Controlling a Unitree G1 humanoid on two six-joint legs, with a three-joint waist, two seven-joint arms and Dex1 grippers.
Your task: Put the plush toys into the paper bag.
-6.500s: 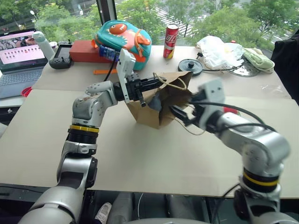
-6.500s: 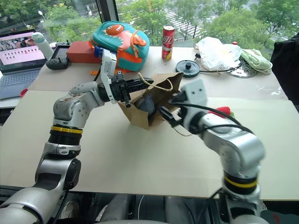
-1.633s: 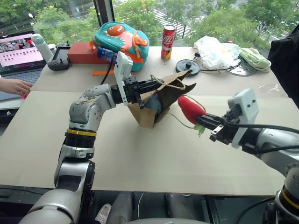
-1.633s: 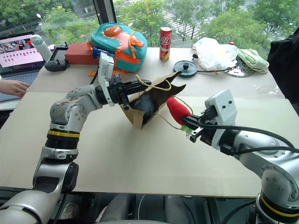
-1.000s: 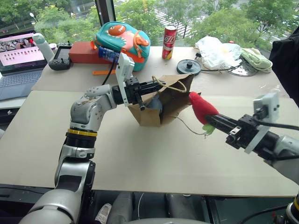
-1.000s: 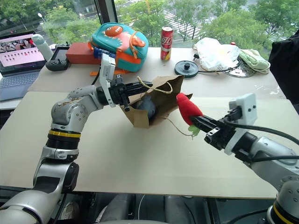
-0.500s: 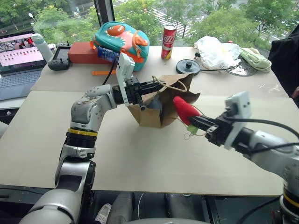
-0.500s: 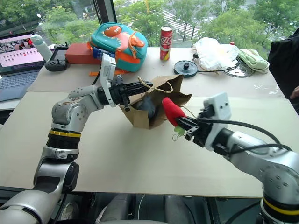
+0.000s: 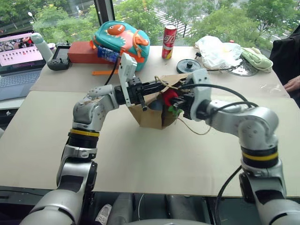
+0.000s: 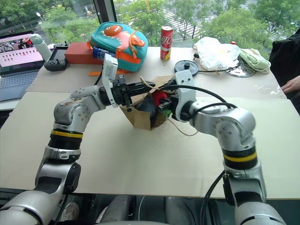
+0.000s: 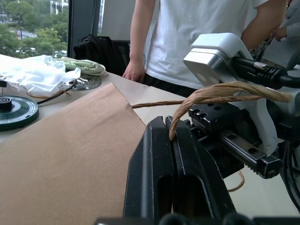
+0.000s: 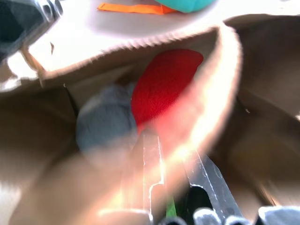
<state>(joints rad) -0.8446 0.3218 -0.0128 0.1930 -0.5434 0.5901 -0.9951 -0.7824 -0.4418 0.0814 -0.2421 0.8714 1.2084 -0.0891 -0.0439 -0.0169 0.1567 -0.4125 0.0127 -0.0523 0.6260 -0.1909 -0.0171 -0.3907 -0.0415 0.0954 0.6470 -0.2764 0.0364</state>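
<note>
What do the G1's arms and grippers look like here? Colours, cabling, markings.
Both arms are silver-grey metal with black joints and a yellow band at each forearm. A white camera block sits on each wrist; a black cable loops along the right arm. Left gripper and right gripper have two black fingers each.

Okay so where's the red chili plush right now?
Mid-table in the head views, the red chili plush sits in the paper bag's mouth, held by the right gripper, beside the grey plush.

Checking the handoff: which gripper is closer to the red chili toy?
Right. The right gripper is shut on the red chili toy, pushing it into the paper bag. The left gripper is beside it, pinching the bag's cord handle at the rim.
</note>
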